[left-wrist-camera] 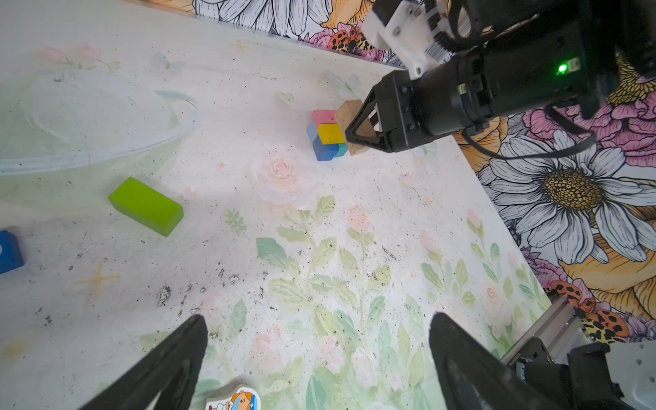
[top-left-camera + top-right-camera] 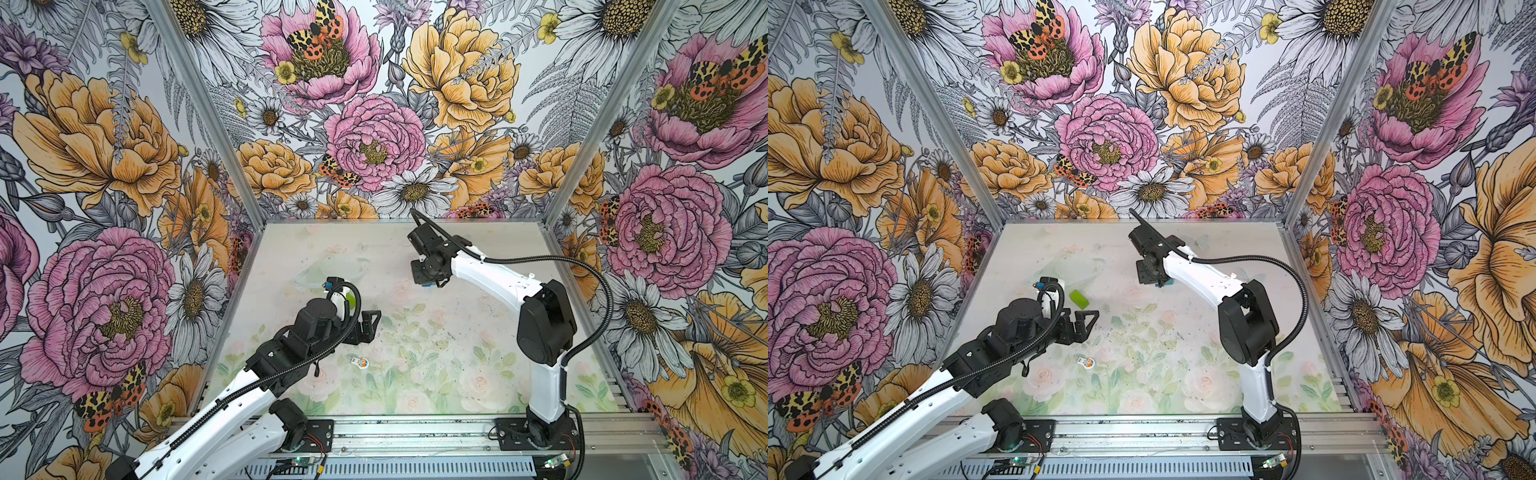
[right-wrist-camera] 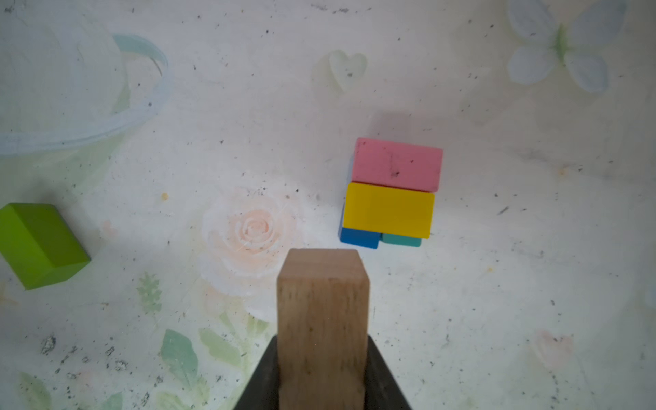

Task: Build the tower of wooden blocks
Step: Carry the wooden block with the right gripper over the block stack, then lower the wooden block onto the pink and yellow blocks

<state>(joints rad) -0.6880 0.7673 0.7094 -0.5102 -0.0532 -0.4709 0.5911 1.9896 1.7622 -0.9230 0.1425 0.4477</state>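
The right end effector (image 3: 322, 376) is clamped on the bare-wood brick (image 3: 322, 330), which stands up between its black fingers at the lower middle of the right wrist view. In the left wrist view the same end effector (image 1: 362, 129) sits at the upper right of the frame, the bare-wood brick (image 1: 349, 113) held just beside the tower (image 1: 328, 136); whether the two touch I cannot tell.

The tower (image 3: 390, 191) lies right of centre in the right wrist view: a pink brick (image 3: 397, 165) and a yellow brick (image 3: 388, 211) side by side on top, with a dark blue cube (image 3: 359, 238) and a teal cube (image 3: 401, 240) showing beneath them.

The left end effector (image 1: 319, 358) is spread wide apart and holds nothing, its two black fingers (image 1: 170, 362) at the bottom of the left wrist view over the bare counter (image 1: 319, 248). In a top view it (image 2: 1086, 322) hovers left of centre.

The green brick (image 1: 146, 206) lies flat on the counter at the left of the left wrist view, well apart from the tower; in a top view it (image 2: 1079, 299) is near the left end effector. A blue block (image 1: 9, 250) is cut off at the left edge. A small cartoon sticker (image 2: 360, 362) lies on the counter towards the front.
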